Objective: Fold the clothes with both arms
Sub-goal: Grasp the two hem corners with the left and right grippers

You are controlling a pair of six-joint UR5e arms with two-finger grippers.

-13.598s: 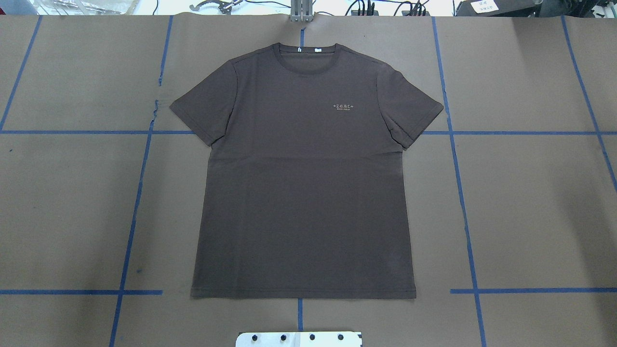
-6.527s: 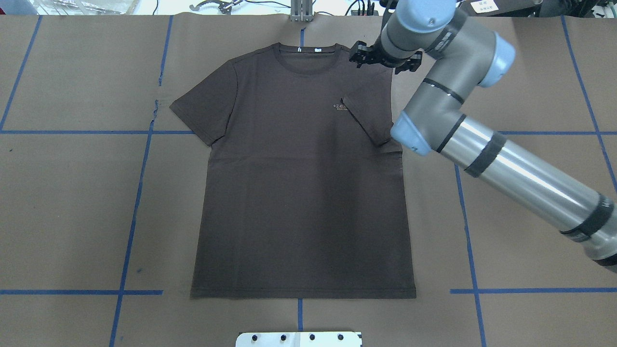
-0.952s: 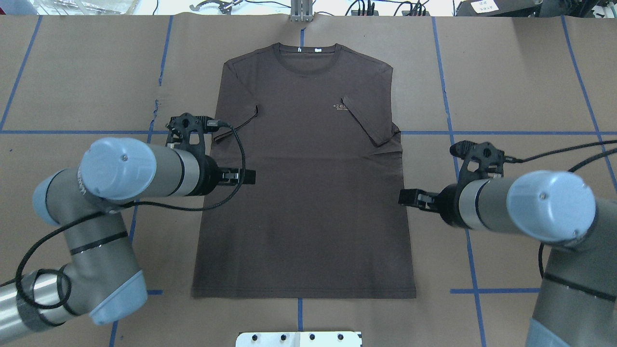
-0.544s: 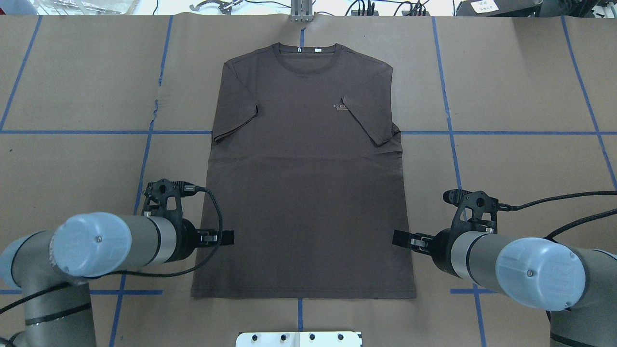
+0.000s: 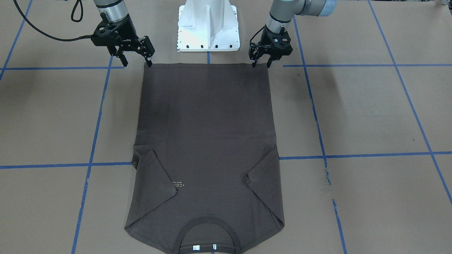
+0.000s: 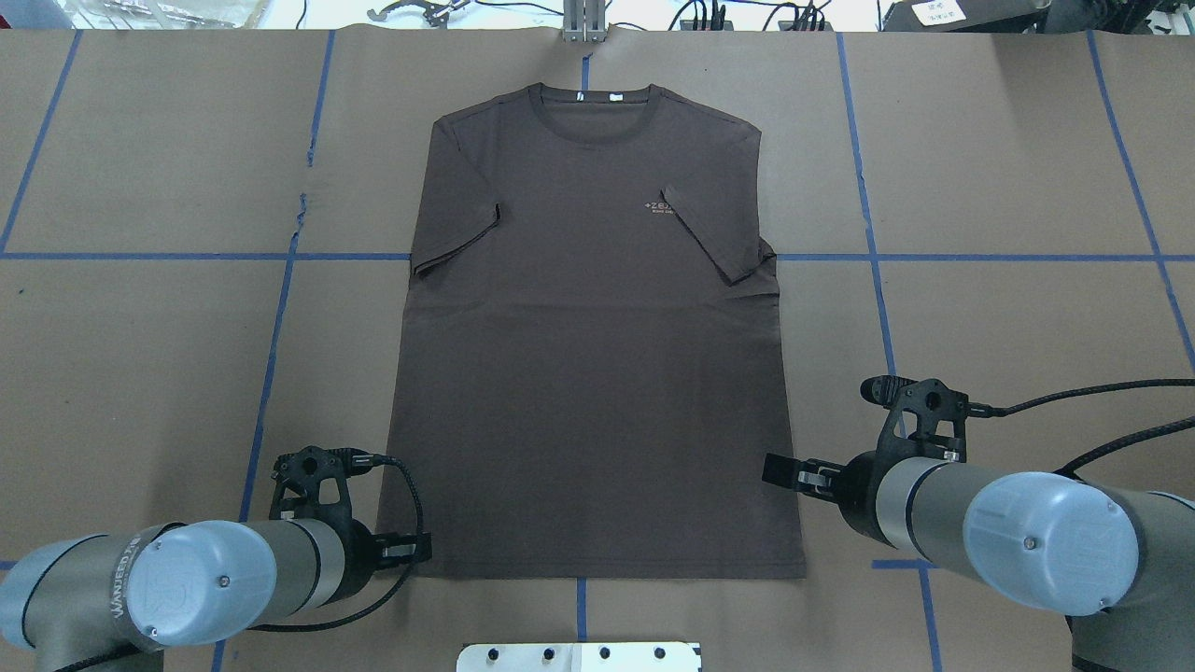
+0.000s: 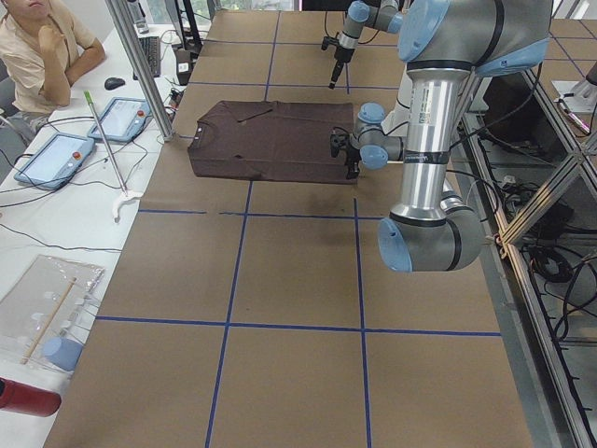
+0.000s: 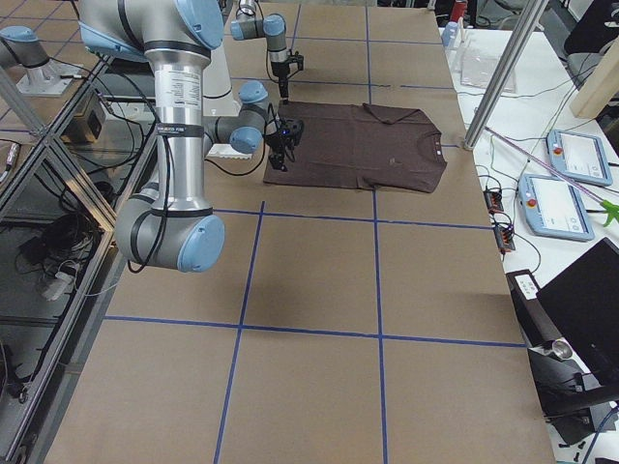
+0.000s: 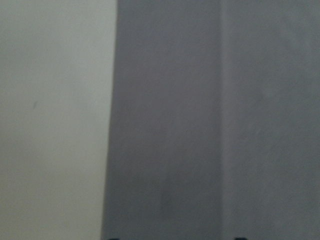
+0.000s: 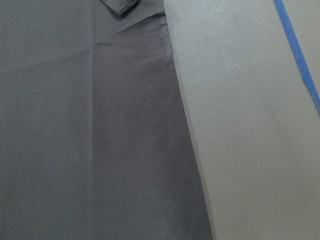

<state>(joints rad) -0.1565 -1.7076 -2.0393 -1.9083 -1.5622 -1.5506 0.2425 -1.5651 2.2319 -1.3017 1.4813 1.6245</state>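
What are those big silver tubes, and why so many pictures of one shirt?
The silver tubes are a robot's two arms, the left arm and the right arm. Each ends in a black gripper, like a hand with two fingers. All the pictures show one moment from different cameras: one above and behind the robot, one facing it, one at each end of the table, and one on each wrist, so close that you see only cloth and taped table top. On the brown table lies a dark T-shirt, flat, its sleeves folded inward. The left gripper and the right gripper hang open by the shirt's bottom corners. Nothing is held yet.
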